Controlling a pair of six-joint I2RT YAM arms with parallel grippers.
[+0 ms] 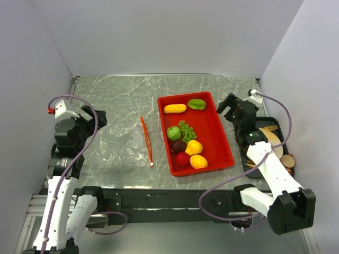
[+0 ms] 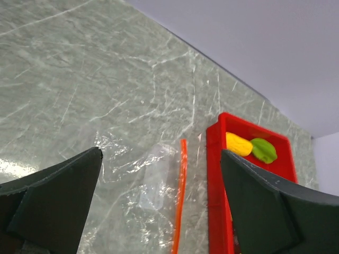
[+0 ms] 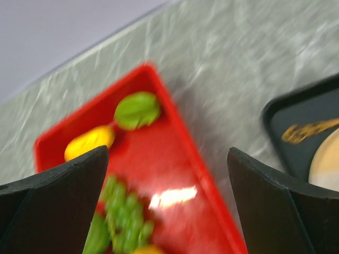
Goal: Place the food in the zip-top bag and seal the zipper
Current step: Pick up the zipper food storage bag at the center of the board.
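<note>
Currently food (image 1: 174, 133) in red tray (image 1: 210, 125), bag (image 1: 125, 146) prob. empty

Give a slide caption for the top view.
Left claw and right claw open; food in red tray, clear bag beside.

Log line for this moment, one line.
food: in red tray | bag: flat on table, empty | left gripper: open, empty | right gripper: open, empty, beside tray

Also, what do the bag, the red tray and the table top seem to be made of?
The bag: thin clear plastic film, crinkled, with shiny folds. The red tray: probably moulded plastic, glossy, with a glare spot. The table top: grey with white veins like marble; real stone or printed sheet, I cannot tell.
</note>
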